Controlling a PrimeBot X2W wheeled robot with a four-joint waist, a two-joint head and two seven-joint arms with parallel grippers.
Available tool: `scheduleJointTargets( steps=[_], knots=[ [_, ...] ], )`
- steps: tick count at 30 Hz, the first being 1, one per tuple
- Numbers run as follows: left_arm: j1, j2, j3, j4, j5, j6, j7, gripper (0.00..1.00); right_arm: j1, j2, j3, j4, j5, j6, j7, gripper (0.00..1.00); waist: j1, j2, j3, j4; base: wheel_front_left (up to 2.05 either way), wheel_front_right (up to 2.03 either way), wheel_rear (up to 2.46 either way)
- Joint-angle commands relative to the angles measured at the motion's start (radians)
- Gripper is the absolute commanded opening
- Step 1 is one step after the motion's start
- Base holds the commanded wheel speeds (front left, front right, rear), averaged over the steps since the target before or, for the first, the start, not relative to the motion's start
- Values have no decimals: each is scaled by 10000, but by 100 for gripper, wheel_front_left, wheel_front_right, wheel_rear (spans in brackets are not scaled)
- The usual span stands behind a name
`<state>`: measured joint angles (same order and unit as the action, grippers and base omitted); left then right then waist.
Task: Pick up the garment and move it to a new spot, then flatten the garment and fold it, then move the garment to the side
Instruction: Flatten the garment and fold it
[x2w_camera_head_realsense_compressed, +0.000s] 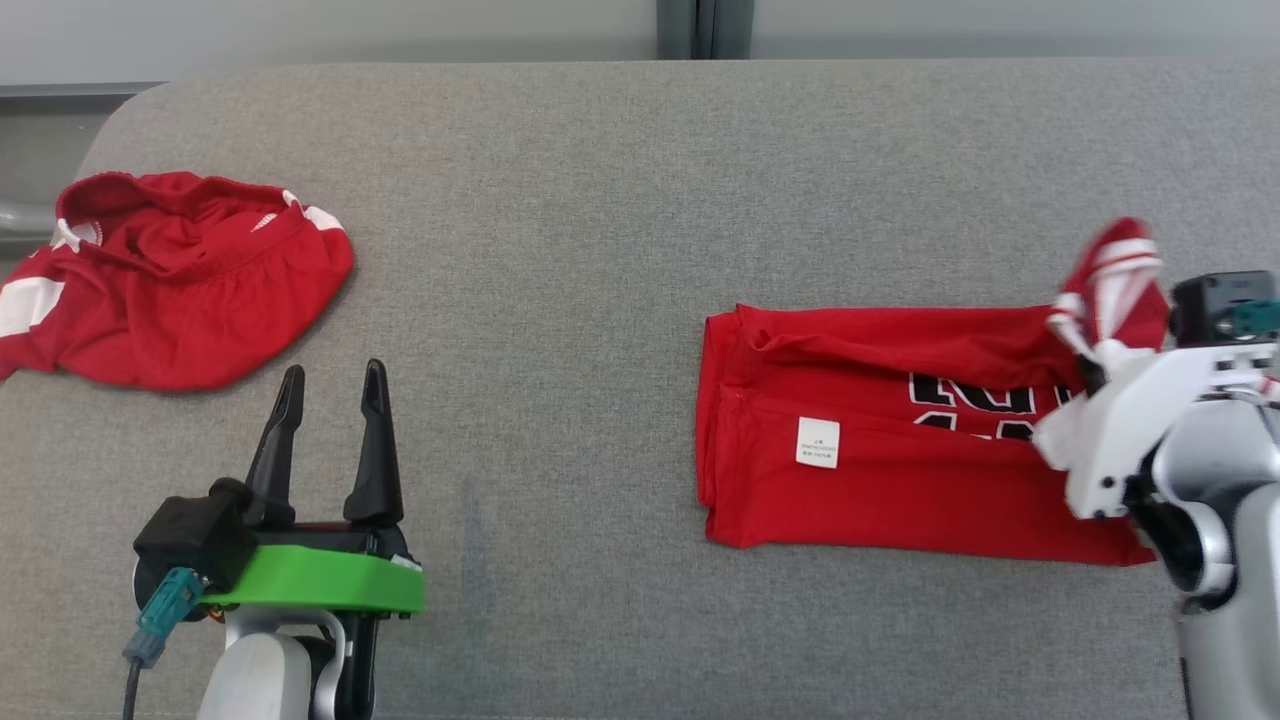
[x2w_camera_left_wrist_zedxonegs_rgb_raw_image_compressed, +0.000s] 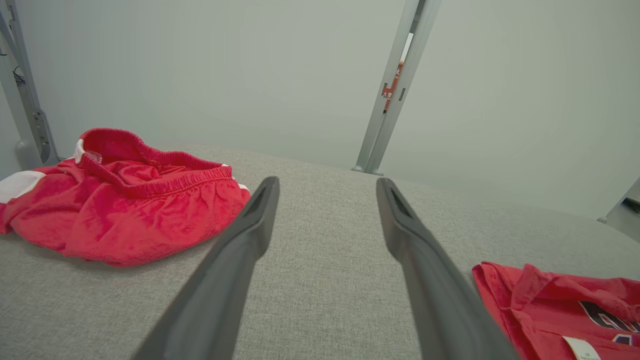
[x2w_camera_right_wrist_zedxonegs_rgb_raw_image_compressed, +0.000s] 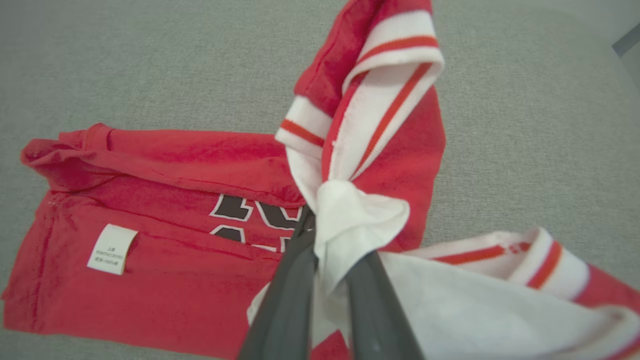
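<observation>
Pinching jersey (x2w_camera_head_realsense_compressed: 900, 490) trim: right gripper (x2w_camera_right_wrist_zedxonegs_rgb_raw_image_compressed: 325, 250); left gripper (x2w_camera_head_realsense_compressed: 330, 390) spread, empty; white tag (x2w_camera_head_realsense_compressed: 818, 443) print illegible.

Looks like a test lab: plain pale partition walls (x2w_camera_left_wrist_zedxonegs_rgb_raw_image_compressed: 200, 75) and a grey metal post (x2w_camera_left_wrist_zedxonegs_rgb_raw_image_compressed: 379, 135) stand just behind the grey fabric-covered table (x2w_camera_head_realsense_compressed: 560, 300).

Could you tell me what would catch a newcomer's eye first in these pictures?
The red jersey lies folded on the right of the grey surface, and the right gripper, shut, holds its white-striped end up. At far left sits a crumpled pair of red shorts, with the left gripper open beside it.
</observation>
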<state>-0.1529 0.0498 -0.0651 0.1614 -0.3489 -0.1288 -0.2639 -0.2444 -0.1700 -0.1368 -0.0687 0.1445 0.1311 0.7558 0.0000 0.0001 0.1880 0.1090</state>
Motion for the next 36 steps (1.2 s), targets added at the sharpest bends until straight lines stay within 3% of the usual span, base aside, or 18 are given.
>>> scheduleJointTargets(
  steps=[1, 5, 11, 22, 23, 24, 30, 36],
  knots=[
    [-24, 16, -4, 0, 138, -24, -4, 100, -215, 91, 428, 23, 155, -4, 18, 0, 0, -1, -1, 30, 0, 0, 0],
    [-81, 16, -100, 42, 143, -24, -4, 100, -707, 414, 1877, 646, 394, -4, -104, 0, 0, -1, -23, 141, 0, 0, 0],
    [-189, 16, -314, 127, 56, -24, -4, 100, -1592, 809, 3148, 2125, 457, -3, -362, 0, 0, -1, -39, 444, 0, 0, 0],
    [-47, 18, -451, 166, -98, -25, -3, 100, -2232, 1036, 3714, 3852, 703, -3, -744, 0, 0, -1, -31, 944, 0, 0, 0],
    [-23, 18, -436, 168, -102, -25, -3, 100, -2224, 1048, 3697, 3886, 749, -3, -784, 39, 0, -1, -34, 948, 0, 0, 0],
    [-1, 18, -420, 171, -116, -25, -3, 100, -2210, 1065, 3647, 3880, 837, -3, -904, 100, 0, -1, -42, 943, 0, 0, 0],
    [101, 18, -383, 204, -46, -25, -3, 100, -1984, 999, 3755, 3289, 1571, -3, -854, 100, 0, -1, -164, 767, 0, 0, 0],
    [164, 18, -172, 150, 145, -25, -3, 100, -1535, 468, 3013, 1474, 2083, -3, -653, 100, 0, -1, -317, 382, 0, 0, 0]
  ],
)
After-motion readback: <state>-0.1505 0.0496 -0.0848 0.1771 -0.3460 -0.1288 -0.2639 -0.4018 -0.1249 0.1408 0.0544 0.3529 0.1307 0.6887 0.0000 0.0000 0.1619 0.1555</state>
